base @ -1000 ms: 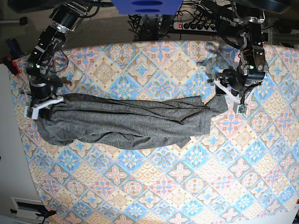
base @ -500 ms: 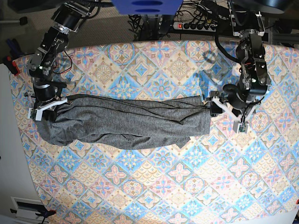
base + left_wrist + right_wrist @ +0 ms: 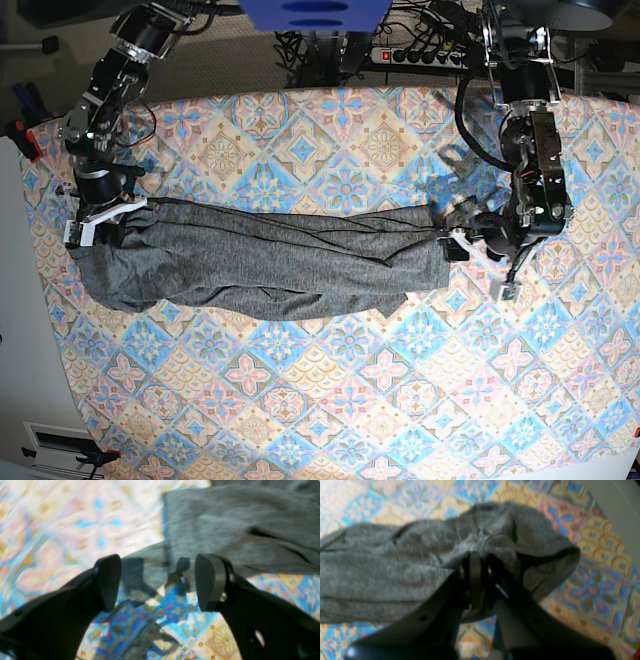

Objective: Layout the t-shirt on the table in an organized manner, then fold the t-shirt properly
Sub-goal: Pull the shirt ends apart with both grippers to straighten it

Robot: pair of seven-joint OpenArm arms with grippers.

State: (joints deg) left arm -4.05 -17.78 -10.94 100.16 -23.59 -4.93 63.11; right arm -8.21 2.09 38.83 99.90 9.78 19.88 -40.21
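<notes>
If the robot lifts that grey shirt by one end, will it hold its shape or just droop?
Probably droop. The t-shirt lies in soft folds and wrinkles on the table, so it looks floppy. Where the right gripper pinches it, the cloth bunches and hangs over the fingers. It seems light, and likely to drag across the tablecloth rather than slide stiffly.

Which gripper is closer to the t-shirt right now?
Right. The right gripper is shut on the t-shirt at its end; the left gripper is open, just off the opposite end, above the table.
</notes>
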